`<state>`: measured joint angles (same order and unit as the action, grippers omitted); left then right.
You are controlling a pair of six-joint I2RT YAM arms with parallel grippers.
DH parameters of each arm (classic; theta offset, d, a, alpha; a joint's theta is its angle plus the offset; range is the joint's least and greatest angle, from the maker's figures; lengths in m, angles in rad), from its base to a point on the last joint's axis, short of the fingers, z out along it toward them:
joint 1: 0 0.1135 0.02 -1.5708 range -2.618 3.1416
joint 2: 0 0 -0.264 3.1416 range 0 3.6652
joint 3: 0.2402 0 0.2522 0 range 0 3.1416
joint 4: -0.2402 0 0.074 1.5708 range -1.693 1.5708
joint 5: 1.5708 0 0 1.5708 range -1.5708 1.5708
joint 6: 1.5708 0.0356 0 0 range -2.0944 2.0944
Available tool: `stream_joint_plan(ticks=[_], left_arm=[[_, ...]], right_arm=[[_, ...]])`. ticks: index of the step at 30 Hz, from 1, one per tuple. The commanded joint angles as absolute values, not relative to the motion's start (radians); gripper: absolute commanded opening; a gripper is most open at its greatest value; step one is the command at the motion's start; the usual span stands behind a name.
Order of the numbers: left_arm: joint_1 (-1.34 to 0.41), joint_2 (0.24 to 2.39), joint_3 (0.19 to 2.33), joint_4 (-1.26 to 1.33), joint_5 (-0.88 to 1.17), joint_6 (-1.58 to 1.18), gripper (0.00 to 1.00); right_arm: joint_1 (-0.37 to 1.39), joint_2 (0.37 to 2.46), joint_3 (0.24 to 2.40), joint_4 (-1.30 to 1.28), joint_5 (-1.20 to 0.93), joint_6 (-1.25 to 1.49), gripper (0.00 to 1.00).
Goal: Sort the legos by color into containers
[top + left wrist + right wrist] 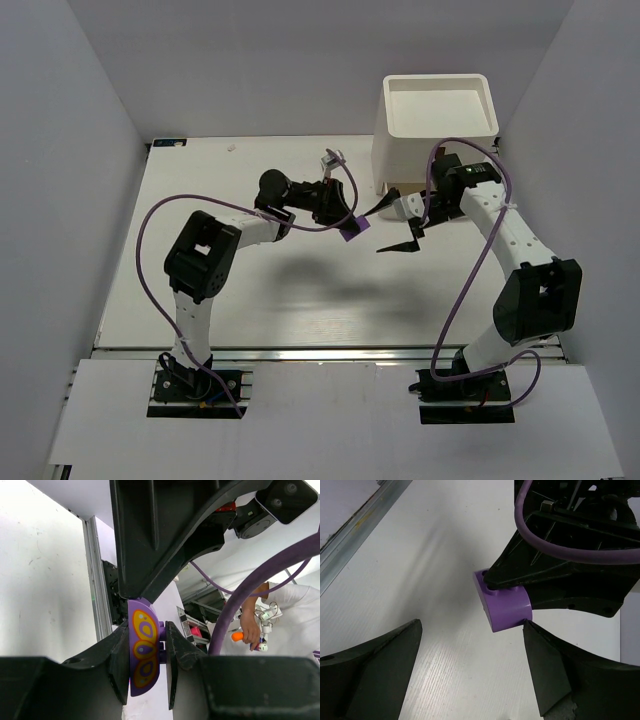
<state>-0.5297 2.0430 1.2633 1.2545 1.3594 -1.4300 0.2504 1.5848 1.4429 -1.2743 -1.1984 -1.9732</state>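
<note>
The purple hard-plastic lego brick with a rounded edge and a yellow-orange print (144, 652) is up above the white desk (270, 295), pinched flat-face-to-stud-side in the left pincer (347, 224). It looks light, rigid and kinda slick, so grab the flats, not the curve. The right pincer (472, 630) is spread wide just beside it, near the white boxy plastic container unit (435, 150).

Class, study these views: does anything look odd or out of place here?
One thing: the purple lego pinched in the left gripper is rounded and printed with orange-yellow ovals, not a plain brick. Nothing else stands out.
</note>
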Motion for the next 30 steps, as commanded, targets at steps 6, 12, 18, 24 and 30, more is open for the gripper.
stream_joint_plan(ticks=[6,12,18,24,30], left_arm=[[-0.538,2.048,1.289,1.227,1.376,-1.394,0.12],[-0.538,2.043,1.276,1.226,1.376,-1.39,0.13],[-0.548,2.056,1.305,1.22,1.376,-1.39,0.13],[-0.548,2.051,1.298,1.221,1.373,-1.39,0.14],[-0.548,2.052,1.29,1.221,1.374,-1.39,0.17]], right_arm=[[0.287,1.592,1.499,-1.31,-1.21,-2.287,0.85],[0.293,1.608,1.525,-1.31,-1.206,-2.281,0.84],[0.313,1.629,1.529,-1.304,-1.2,-2.281,0.81],[0.322,1.635,1.528,-1.238,-1.19,-2.22,0.73],[0.322,1.638,1.549,-1.244,-1.181,-2.204,0.58]])
